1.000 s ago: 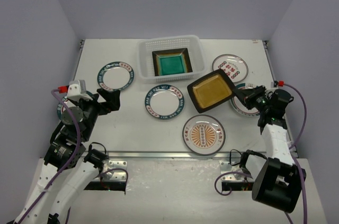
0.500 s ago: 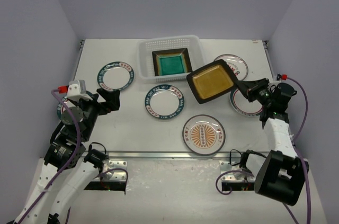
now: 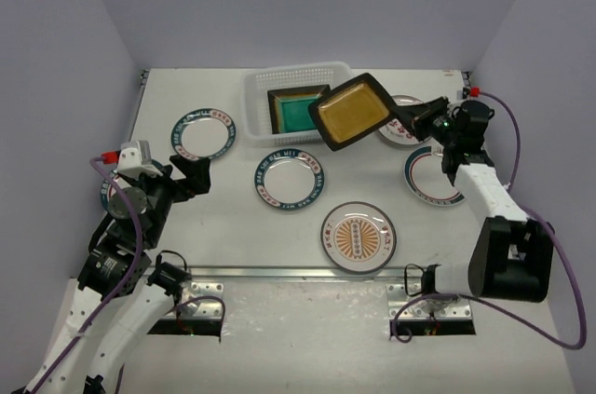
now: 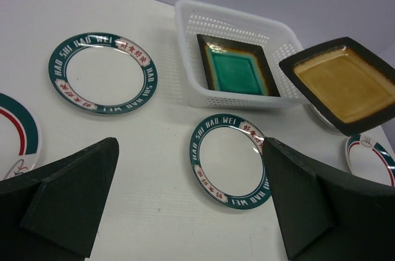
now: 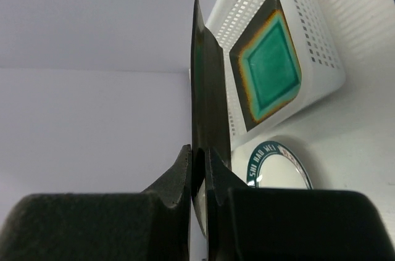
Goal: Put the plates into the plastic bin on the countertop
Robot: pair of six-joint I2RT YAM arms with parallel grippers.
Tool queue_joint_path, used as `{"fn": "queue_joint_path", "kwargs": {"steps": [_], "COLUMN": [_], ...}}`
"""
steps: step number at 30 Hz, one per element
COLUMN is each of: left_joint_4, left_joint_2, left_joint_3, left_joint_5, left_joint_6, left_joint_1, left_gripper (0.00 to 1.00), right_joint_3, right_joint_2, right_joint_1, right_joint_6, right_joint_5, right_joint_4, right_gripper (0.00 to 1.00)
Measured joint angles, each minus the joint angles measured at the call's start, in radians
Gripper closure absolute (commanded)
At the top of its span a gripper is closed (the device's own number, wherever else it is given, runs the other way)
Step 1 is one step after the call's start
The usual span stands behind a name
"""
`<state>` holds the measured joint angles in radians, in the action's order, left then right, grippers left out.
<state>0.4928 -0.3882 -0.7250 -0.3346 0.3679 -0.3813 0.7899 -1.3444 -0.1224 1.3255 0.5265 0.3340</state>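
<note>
right gripper (image 3: 398, 115) (image 5: 199, 161): fingers pinched tight on one edge of the amber square plate; the arm reaches in from the right edge toward the far side
amber square plate (image 3: 352, 112) (image 4: 343, 86) (image 5: 210, 88): up off the countertop and tilted, gripped at its right-hand edge; from above it covers the bin's right end; whether it touches the rim I cannot tell; the right wrist camera sees it edge-on
plastic bin (image 3: 264, 87) (image 4: 229, 24) (image 5: 308, 14): standing at the middle of the far edge
teal square plate (image 3: 296, 111) (image 4: 234, 73) (image 5: 271, 66): lying flat on the bin's floor; the only dish I can see inside
left gripper (image 3: 194, 174) (image 4: 190, 150): fingers spread wide, nothing between them; hanging over the left side, pointed toward the middle
teal-rimmed plate (image 3: 203, 135) (image 4: 103, 73): flat, left of the bin
second teal-rimmed plate (image 3: 291, 179) (image 4: 231, 159): flat in the middle, just nearward of the bin
orange-motif plate (image 3: 358, 235): flat, close to the near edge, right of centre
red-motif plate (image 3: 399, 134): toward the far right corner; mostly hidden beneath the lifted plate and gripper
striped-rim plate (image 3: 424, 178) (image 4: 370, 156): by the right edge; partly under the right arm
left-edge plate (image 3: 105, 195) (image 4: 15, 140): half hidden beneath the left arm
countertop (image 3: 233, 226) (image 4: 166, 119): off-white; six plates and the bin rest on it
</note>
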Motion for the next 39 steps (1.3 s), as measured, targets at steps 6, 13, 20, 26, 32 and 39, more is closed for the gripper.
{"fn": "queue_joint_path", "kwargs": {"steps": [6, 13, 20, 26, 32, 39], "left_joint_4": [0.003, 0.004, 0.004, 0.004, 0.004, 0.004], "left_joint_2": [-0.005, -0.008, -0.008, -0.008, -0.008, -0.008], "left_joint_3": [0.0, 0.0, 0.0, 0.0, 0.0, 0.0], "left_joint_5": [-0.004, -0.003, 0.004, 0.008, 0.013, 0.015], "left_joint_6": [0.0, 0.0, 0.0, 0.0, 0.0, 0.0], "left_joint_1": [0.0, 0.0, 0.0, 0.0, 0.0, 0.0], "left_gripper": [0.0, 0.0, 0.0, 0.0, 0.0, 0.0], "right_joint_3": [0.128, 0.343, 0.504, 0.55, 0.55, 0.599], "right_joint_2": [-0.217, -0.47, -0.649, -0.714, -0.719, -0.774], "right_joint_1": [0.151, 0.28, 0.335, 0.353, 0.368, 0.365], "right_joint_6": [0.008, 0.01, 0.024, 0.061, 0.068, 0.036], "right_joint_5": [-0.162, -0.328, -0.431, -0.468, -0.488, -0.442], "right_joint_4": [0.039, 0.004, -0.03, -0.051, -0.061, -0.096], "right_gripper": [1.0, 1.0, 1.0, 1.0, 0.77, 0.66]}}
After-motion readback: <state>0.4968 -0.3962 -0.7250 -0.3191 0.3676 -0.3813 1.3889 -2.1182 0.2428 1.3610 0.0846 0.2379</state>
